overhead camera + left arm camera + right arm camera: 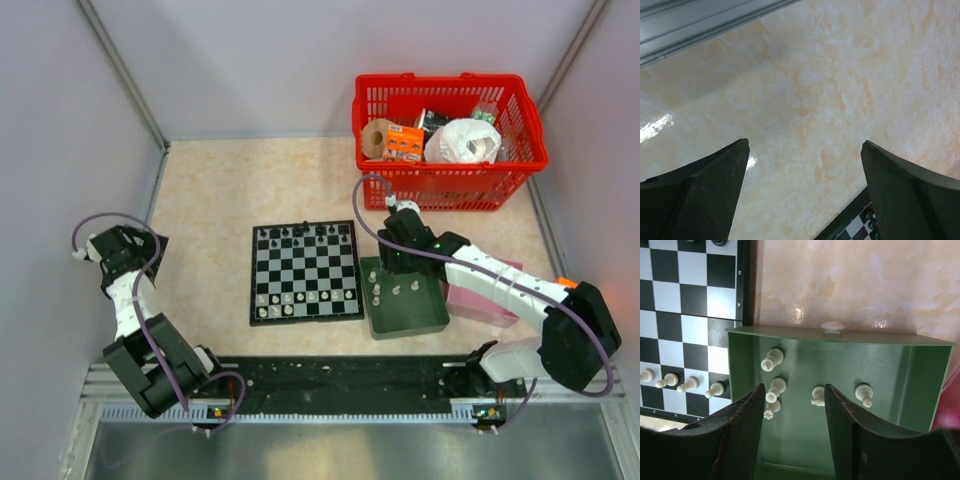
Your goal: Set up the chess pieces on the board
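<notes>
The checkered board (305, 272) lies mid-table. Black pieces (305, 234) stand along its far row and whitish pieces (300, 298) on its near rows. Several whitish pieces (772, 359) stand in the green tray (425, 315) right of the board. My right gripper (390, 262) hovers over the tray's far part. In the right wrist view it (794, 388) is open and empty, with one whitish piece (817, 395) just inside its right finger. My left gripper (140, 248) is far left of the board. In the left wrist view it (805, 144) is open and empty over bare table.
A red basket (450, 130) of packages stands at the back right. A pink box (485, 302) lies under my right arm beside the tray. The board's corner (855, 227) shows at the bottom of the left wrist view. Walls close in the table.
</notes>
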`<state>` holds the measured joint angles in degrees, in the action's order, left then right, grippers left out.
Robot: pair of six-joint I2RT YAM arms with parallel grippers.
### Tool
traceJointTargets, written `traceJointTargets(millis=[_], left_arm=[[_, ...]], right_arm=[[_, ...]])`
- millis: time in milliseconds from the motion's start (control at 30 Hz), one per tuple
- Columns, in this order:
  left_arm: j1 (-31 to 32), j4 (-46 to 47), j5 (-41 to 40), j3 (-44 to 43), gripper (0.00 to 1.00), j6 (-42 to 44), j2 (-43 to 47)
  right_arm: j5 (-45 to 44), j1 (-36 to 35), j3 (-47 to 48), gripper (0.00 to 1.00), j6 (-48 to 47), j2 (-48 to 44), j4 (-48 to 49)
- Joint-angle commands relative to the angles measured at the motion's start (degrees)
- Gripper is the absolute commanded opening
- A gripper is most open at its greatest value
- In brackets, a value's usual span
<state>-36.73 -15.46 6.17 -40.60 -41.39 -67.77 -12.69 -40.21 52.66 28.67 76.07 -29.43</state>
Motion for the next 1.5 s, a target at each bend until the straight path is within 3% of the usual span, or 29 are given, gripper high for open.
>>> traceJointTargets(millis=[0,300,1033,1200,1467], left_arm=[[-0.54,1.22,0.33,-0.8,0.99,1.22,0.97],[-0.53,1.93,1.12,-0.97,0.99,1.48,0.18],[-0.45,2.81,1.74,-0.71,0.99,1.31,-1.05],[-0.54,2.98,1.56,-0.53,0.99,1.31,-0.96],[-0.53,2.98,1.56,-0.36,0.99,1.57,-1.23]], right_arm=[[2.49,1.88,-1.07,0.51,0.61,-1.46,1.04],[11.63,1.89,0.16,0.5,-1.24,2.93,6.93],[11.37,1.8,2.71,0.4,-3.97,12.08,8.86],[10.93,1.62,3.41,0.33,-4.14,13.31,9.04],[9.44,1.01,4.82,0.33,-4.76,14.1,6.76]])
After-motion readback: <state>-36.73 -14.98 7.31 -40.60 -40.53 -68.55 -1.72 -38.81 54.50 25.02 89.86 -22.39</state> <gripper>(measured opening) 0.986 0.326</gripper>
